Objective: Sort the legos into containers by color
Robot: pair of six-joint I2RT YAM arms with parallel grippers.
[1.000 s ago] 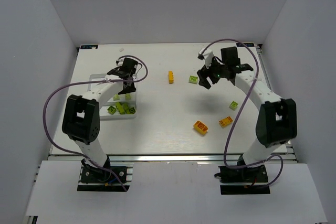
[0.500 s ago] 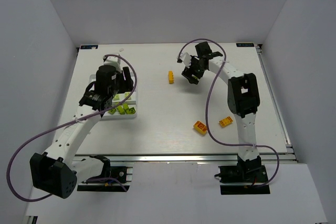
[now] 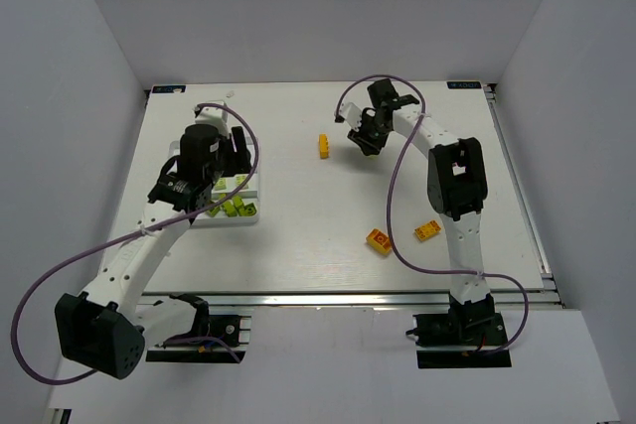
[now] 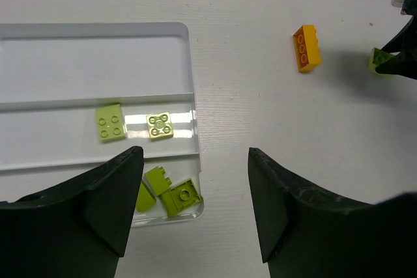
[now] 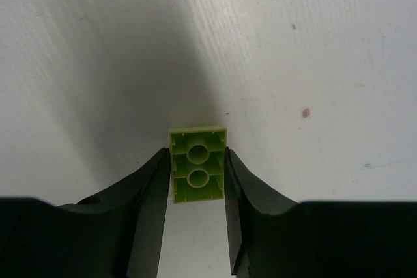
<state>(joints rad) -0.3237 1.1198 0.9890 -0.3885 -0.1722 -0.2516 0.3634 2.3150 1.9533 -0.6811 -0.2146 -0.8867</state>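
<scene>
My right gripper (image 5: 195, 161) is shut on a lime green lego (image 5: 197, 165), a finger pressed against each long side and its hollow underside facing the camera. In the top view this gripper (image 3: 365, 138) sits at the far middle of the table. My left gripper (image 4: 195, 206) hangs open and empty above the near right corner of the white containers tray (image 4: 186, 56). Several lime legos lie in the tray: two flat ones (image 4: 109, 122) in the middle compartment and a cluster (image 4: 181, 196) in the corner. An orange-yellow lego (image 4: 306, 47) lies between the two grippers.
Two more orange-yellow legos (image 3: 380, 240) (image 3: 427, 230) lie on the table in front of the right arm's base. The tray (image 3: 199, 217) sits at the left of the table under the left gripper (image 3: 237, 158). White walls enclose the table.
The left gripper has opened and now hovers over the tray. The right gripper has moved left to the lime lego and closed its fingers on it.
</scene>
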